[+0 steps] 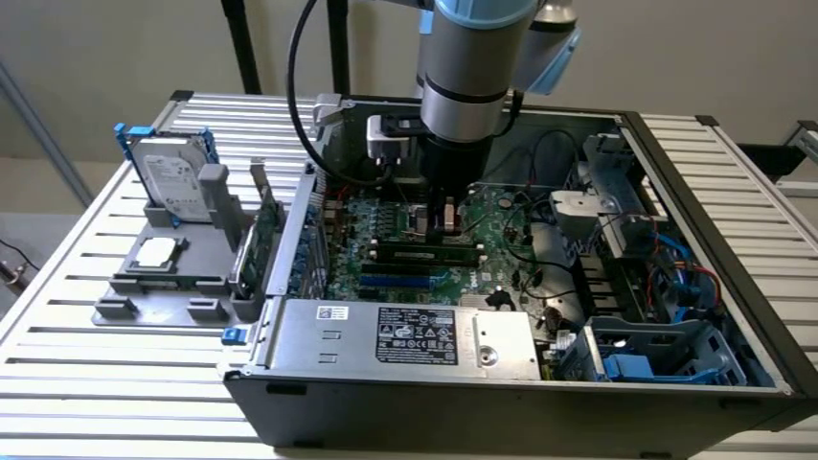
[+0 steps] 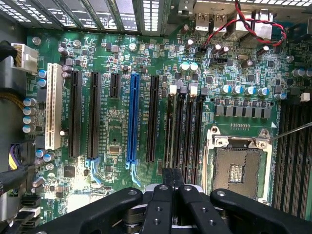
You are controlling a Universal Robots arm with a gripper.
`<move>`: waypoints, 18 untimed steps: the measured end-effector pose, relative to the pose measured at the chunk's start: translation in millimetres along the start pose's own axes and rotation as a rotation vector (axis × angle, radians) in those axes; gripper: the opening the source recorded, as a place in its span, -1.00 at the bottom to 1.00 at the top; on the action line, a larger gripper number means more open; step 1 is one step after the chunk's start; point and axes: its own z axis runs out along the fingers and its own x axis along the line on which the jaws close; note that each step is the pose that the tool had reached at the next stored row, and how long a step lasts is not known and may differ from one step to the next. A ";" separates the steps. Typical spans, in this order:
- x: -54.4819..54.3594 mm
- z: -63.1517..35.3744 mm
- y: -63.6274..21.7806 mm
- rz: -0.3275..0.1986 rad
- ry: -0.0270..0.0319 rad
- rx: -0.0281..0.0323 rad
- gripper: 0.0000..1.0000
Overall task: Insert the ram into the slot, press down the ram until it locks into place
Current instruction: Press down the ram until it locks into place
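The ram (image 1: 428, 254) lies lengthwise in one of the long black memory sockets in the middle of the motherboard (image 1: 383, 273), seen in the exterior view as a thin green stick with dark chips, just in front of where my arm comes down. My tool (image 2: 170, 183) hangs low over the board; in the wrist view its black fingers (image 2: 163, 195) sit close together, pinched narrow with nothing that I can make out between them, their tips right at the near end of the slot (image 2: 181, 131) group beside the open processor socket (image 2: 239, 168). I judge the narrow set suits pressing along a thin edge rather than gripping, and I come straight down because the sockets stand among taller parts: the blue connector strip (image 2: 132, 119), the case wall (image 1: 511, 402) and the power supply box (image 1: 397, 335). Whether the end latches have closed I cannot tell. The open computer case rests on a slatted counter (image 1: 77, 287), with a hard drive (image 1: 172, 182) standing in a grey holder at the exterior view's left.
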 end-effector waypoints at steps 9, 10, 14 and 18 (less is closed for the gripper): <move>-0.8 7.6 0.4 0.000 0.0000 0.0000 -0.79; -0.9 8.8 0.5 0.000 -0.0001 0.0000 -0.79; -1.3 13.9 0.9 0.000 0.0005 -0.0001 -0.79; -1.3 20.2 1.4 0.000 0.0031 0.0008 -0.79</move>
